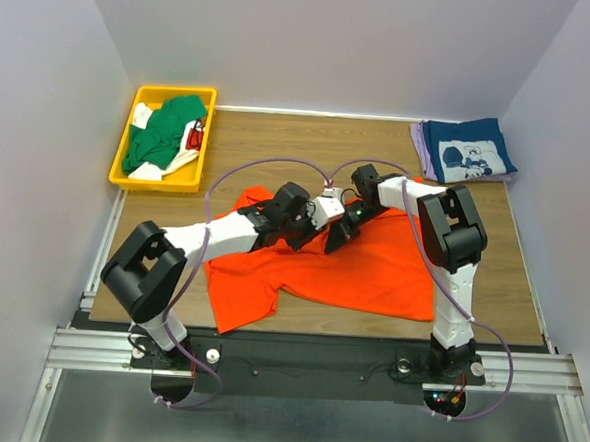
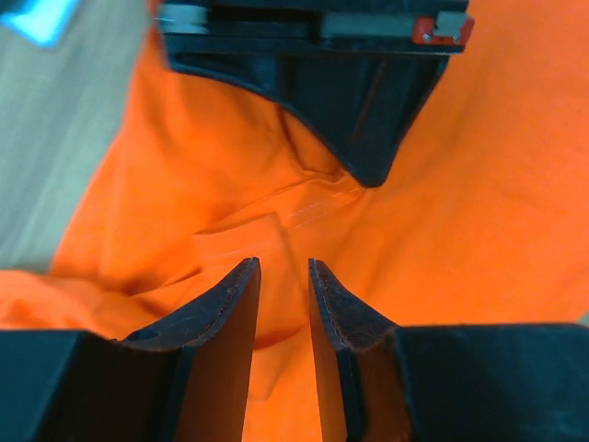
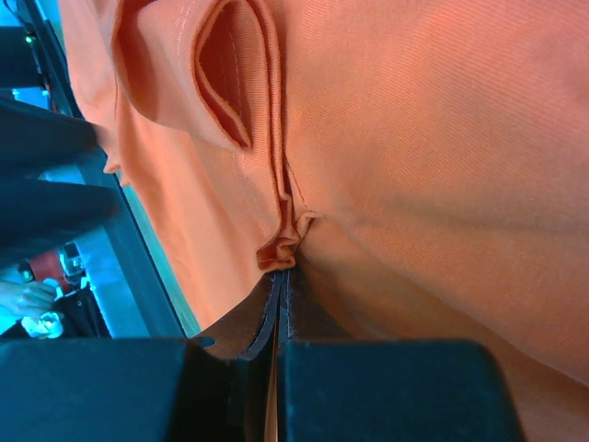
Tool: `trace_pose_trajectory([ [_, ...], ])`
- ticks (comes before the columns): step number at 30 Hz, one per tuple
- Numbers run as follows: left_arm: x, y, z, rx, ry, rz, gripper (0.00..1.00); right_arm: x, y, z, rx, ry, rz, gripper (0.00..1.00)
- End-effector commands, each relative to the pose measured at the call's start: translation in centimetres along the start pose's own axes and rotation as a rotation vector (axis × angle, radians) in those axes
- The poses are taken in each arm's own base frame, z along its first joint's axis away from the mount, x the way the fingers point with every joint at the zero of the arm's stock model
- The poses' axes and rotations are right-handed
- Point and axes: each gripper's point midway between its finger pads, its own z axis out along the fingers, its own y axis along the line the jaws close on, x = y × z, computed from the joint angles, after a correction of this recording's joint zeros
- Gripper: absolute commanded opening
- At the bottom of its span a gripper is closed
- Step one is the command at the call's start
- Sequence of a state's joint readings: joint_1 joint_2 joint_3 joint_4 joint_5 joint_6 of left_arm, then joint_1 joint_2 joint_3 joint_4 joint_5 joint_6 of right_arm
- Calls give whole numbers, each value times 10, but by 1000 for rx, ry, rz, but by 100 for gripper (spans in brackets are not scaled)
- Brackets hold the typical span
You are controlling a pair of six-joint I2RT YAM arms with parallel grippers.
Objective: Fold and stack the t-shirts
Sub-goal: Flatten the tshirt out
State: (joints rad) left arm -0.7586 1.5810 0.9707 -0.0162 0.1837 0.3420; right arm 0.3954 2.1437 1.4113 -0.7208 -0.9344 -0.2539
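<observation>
The bright orange t-shirt lies spread and rumpled across the middle of the table. My right gripper is shut on a pinched fold of its cloth, seen close in the right wrist view. My left gripper is right beside it, low over the shirt; its jaws stand a little apart with orange cloth lying between and under them. The right gripper's black finger shows just ahead of it. The navy t-shirt with white print lies folded on the lavender one at the back right. The green t-shirt lies in the bin.
The yellow plastic bin stands at the back left and also holds some white cloth. Grey walls close the table on three sides. A metal rail runs along the near edge by the arm bases.
</observation>
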Motion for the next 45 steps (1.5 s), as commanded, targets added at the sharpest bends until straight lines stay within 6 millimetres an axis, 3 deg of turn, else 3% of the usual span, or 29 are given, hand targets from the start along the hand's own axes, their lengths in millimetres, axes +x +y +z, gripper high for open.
trace_pose_trajectory([
  [1, -23, 6, 11, -53, -33, 1, 39, -7, -1, -1, -13, -24, -13, 1],
  [17, 0, 5, 47, -58, 74, -15, 35, -7, -2, -3, -19, -31, -5, 1],
  [21, 5, 15, 45, -89, 84, -31, 28, -6, -3, -3, -17, -30, -8, 0],
  [26, 12, 43, 32, -135, 95, -67, 18, -2, -4, -2, -16, -22, -2, 0],
  [30, 2, 51, 22, -135, 60, -61, 2, -3, -5, -2, -14, -23, -4, 0],
  [33, -6, 51, 17, -111, 29, -61, 0, -11, -8, -6, 27, -32, -19, 6],
  [35, -10, 51, 14, -90, 13, -69, 0, -23, -9, -18, 83, -59, -54, 17],
  [36, -14, 50, 10, -78, 0, -68, 0, -30, -14, -28, 138, -74, -73, 35],
  [38, -19, 54, 4, -74, -19, -68, 0, -46, -13, -61, 216, -142, -132, 49],
  [39, -24, 62, -4, -88, -37, -70, 0, -51, -19, -77, 286, -163, -150, 63],
  [41, -32, 71, -14, -94, -68, -63, 0, -61, -25, -118, 396, -227, -203, 69],
  [45, -42, 98, -31, -132, -91, -54, 0, -49, -66, -180, 691, -201, -270, 71],
])
